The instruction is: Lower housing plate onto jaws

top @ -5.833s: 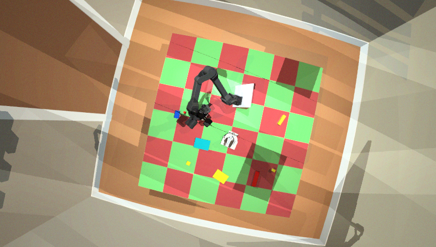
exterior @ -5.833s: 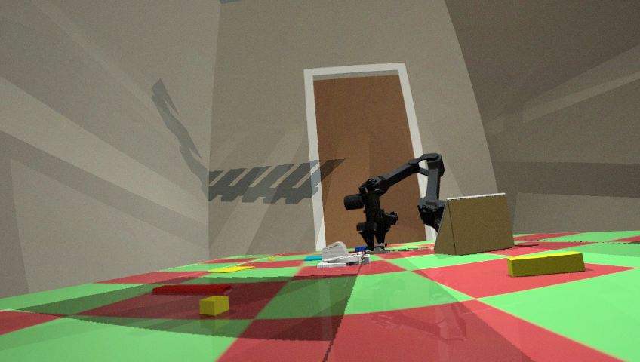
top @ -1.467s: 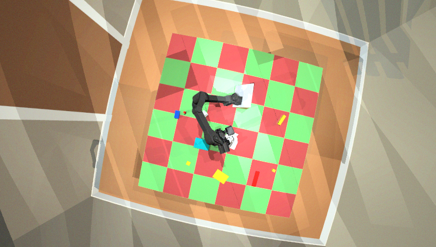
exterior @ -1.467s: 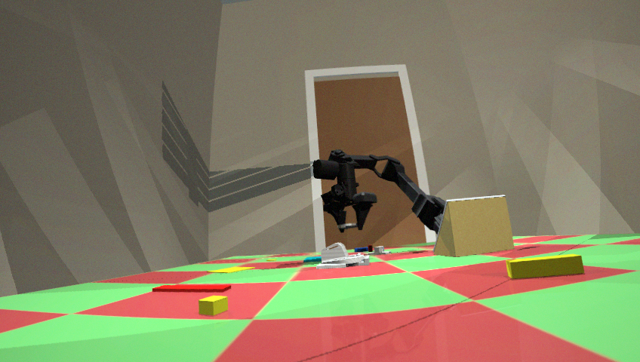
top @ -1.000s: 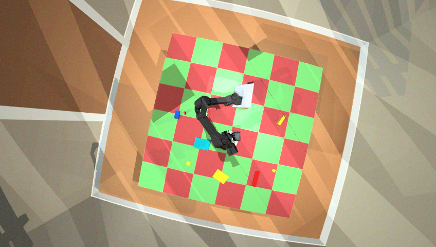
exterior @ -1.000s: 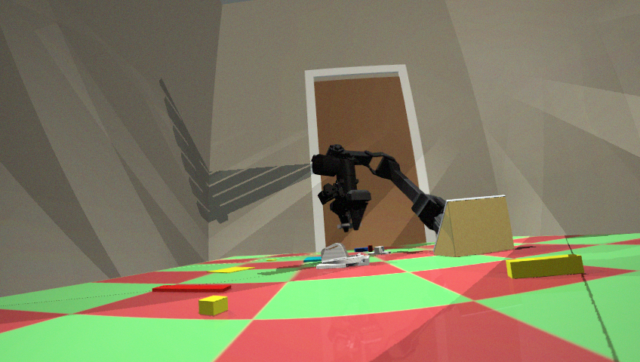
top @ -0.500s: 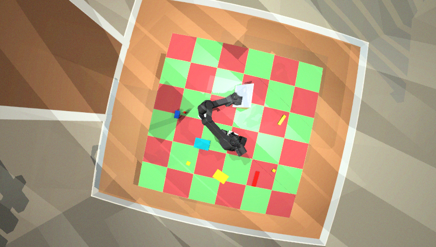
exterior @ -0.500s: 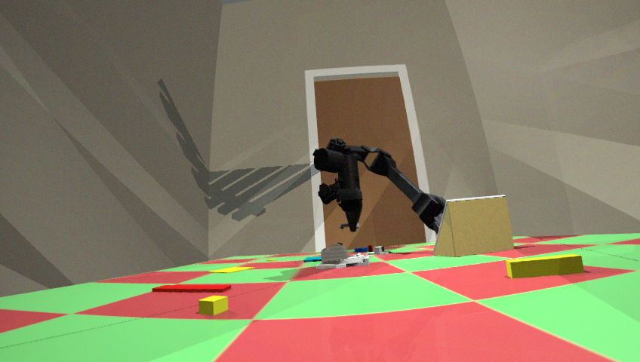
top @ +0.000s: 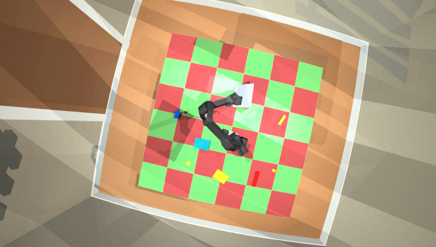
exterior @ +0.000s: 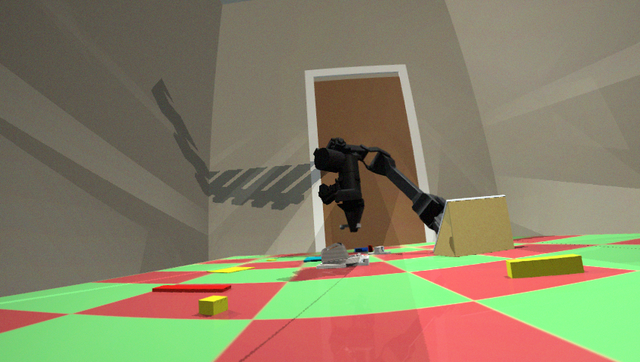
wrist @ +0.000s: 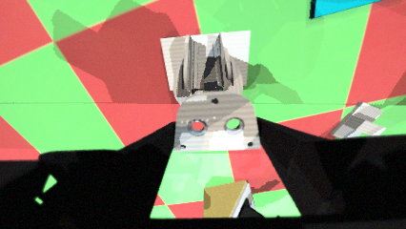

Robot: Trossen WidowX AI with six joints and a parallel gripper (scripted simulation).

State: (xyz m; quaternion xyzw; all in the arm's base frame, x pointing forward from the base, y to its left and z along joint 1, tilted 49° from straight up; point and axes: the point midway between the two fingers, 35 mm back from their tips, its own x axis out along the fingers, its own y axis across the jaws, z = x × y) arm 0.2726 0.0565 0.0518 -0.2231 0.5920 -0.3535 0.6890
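My gripper (exterior: pixel 352 228) (wrist: pixel 213 123) is shut on the housing plate (wrist: pixel 214 111), a pale grey plate with a rounded edge, two large holes and small holes. The fingers hold its two sides. In the exterior view it hangs clearly above the jaw assembly (exterior: pixel 333 254) (wrist: pixel 240 54), touching nothing below. The assembly is a white base with two upright curved jaws, standing on the checkered mat. In the wrist view the plate overlaps the jaws' near end, so the pins and stubs there are hidden. In the top view the arm covers most of the assembly.
A small grey-white part (exterior: pixel 379 249) (wrist: pixel 359 121) lies near the assembly. A cyan block (top: pixel 202 143) (wrist: pixel 343 6) lies to one side. A white-topped wedge (top: pixel 247 94) (exterior: pixel 480 226) stands by the arm's base. A yellow bar (top: pixel 282 119), a yellow slab (top: pixel 220 176) and a red bar (top: pixel 255 178) lie farther out.
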